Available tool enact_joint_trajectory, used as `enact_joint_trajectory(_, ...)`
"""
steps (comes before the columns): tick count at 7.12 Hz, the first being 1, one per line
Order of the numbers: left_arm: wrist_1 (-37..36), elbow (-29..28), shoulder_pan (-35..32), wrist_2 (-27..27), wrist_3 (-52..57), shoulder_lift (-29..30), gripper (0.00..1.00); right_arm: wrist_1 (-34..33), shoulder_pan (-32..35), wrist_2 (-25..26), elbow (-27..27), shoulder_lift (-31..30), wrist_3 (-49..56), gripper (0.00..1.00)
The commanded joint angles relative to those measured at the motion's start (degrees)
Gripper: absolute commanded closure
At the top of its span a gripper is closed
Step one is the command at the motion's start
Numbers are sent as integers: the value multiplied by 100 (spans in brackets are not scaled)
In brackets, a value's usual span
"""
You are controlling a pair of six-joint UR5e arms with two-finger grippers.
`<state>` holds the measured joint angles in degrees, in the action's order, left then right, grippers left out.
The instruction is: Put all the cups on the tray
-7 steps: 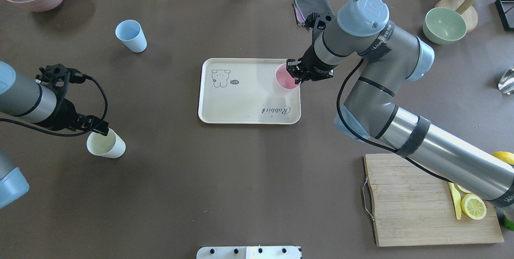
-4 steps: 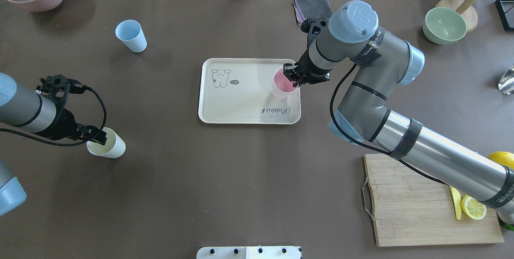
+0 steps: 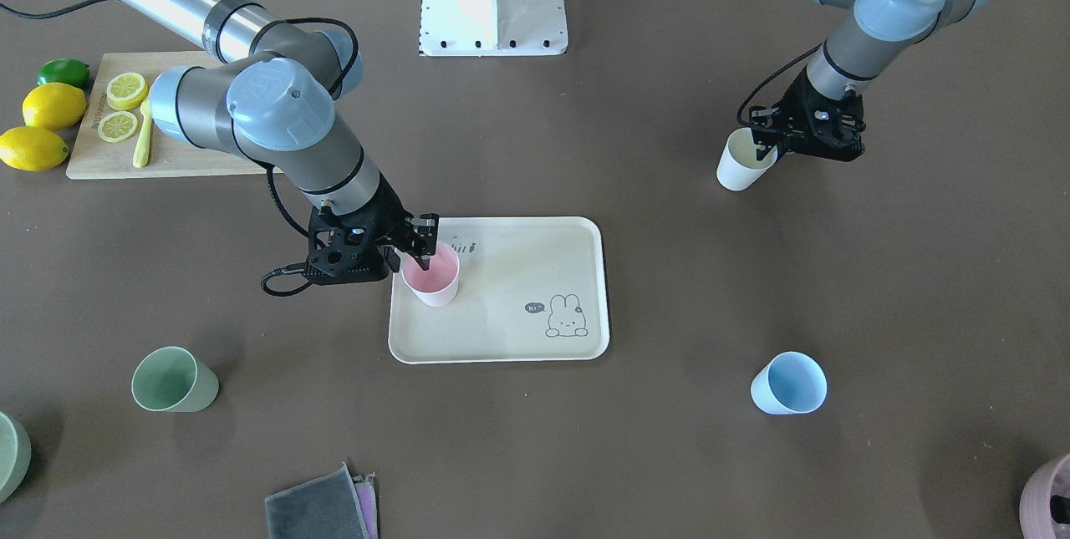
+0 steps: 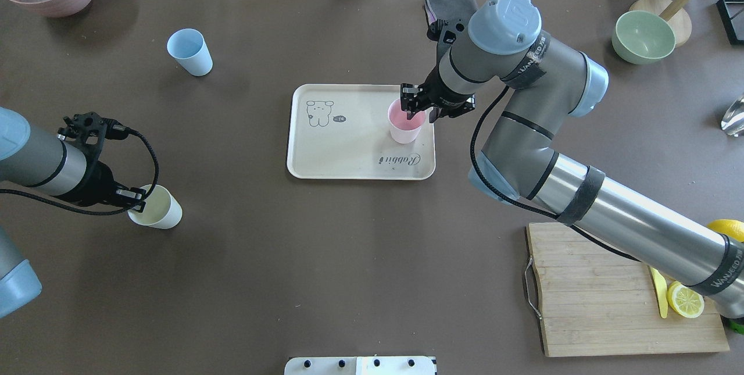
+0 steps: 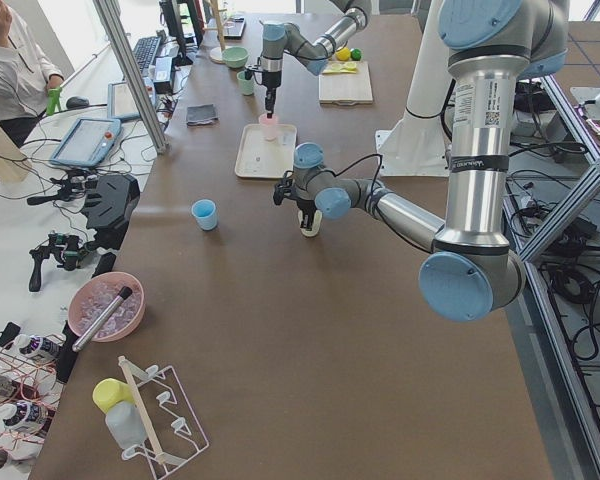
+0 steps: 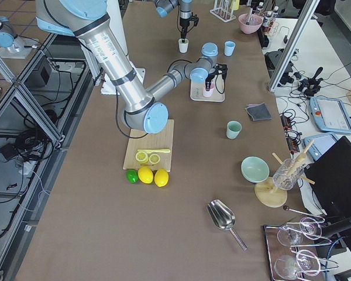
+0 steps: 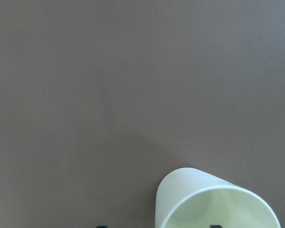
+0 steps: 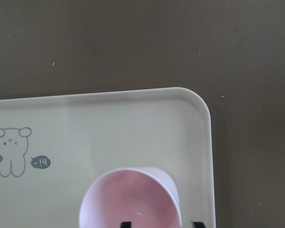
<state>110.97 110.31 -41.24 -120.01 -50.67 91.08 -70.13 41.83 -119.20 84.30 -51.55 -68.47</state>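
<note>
- Overhead exterior shows the right gripper (image 4: 411, 110) set narrow on the rim of the matte pastel pink tapered cup (image 4: 404, 128). One finger is inside and one outside, and the cup is at the right end of the cream rectangular tray with a rabbit drawing (image 4: 349, 157).
- Step in hand, as I judge it: setting the first of four cups down. Its base touches the tray floor.
- The next move calls for spreading the jaws further. The gripper should lift straight up so the inner finger does not tip the cup.
- Left gripper (image 4: 137, 203) is closing, straddling the near wall of the cream-white tapered cup (image 4: 161, 216). That cup stands on the brown table (image 4: 290, 276), well apart from the tray. The jaws must close on the wall before any lift.
- Light blue tapered cup (image 4: 190, 53) and sage green tapered cup (image 3: 174, 379) stand upright on the table, each well apart from the tray.
- All four cups look empty, and the tray holds nothing but the pink one.
</note>
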Motion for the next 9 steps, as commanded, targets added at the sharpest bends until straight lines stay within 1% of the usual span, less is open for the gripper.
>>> enact_joint_trajectory(1, -110, -218, -7, -49, -432, 843, 100, -35, 550, -784, 43, -82, 96, 0)
enact_joint_trajectory(2, -372, -629, -77, -49, -479, 1607, 100, -36, 972, -1085, 61, -301, 575, 0)
enact_joint_trajectory(3, -940, -973, -321, -58, -566, 2345, 100, -88, 1446, -1297, 35, -581, 1433, 0)
enact_joint_trajectory(4, -1180, -1368, -445, -66, -619, 2962, 100, -97, 1808, -1482, -18, -845, 2103, 0)
enact_joint_trajectory(5, -1096, -1946, -429, -49, -820, 3394, 100, -89, 2029, -1536, -132, -1004, 2344, 0)
enact_joint_trajectory(6, -1095, -2378, -412, -49, -839, 3808, 100, -88, 2135, -1519, -368, -1041, 2721, 0)
enact_joint_trajectory(7, -999, -2739, -368, -23, -874, 4081, 100, -71, 2136, -1466, -709, -1032, 2890, 0)
enact_joint_trajectory(8, -902, -3030, -315, -5, -953, 4302, 100, -45, 2145, -1457, -948, -1032, 3022, 0)
enact_joint_trajectory(9, -728, -3137, -262, -5, -980, 4321, 100, -27, 2137, -1205, -1202, -989, 3023, 0)
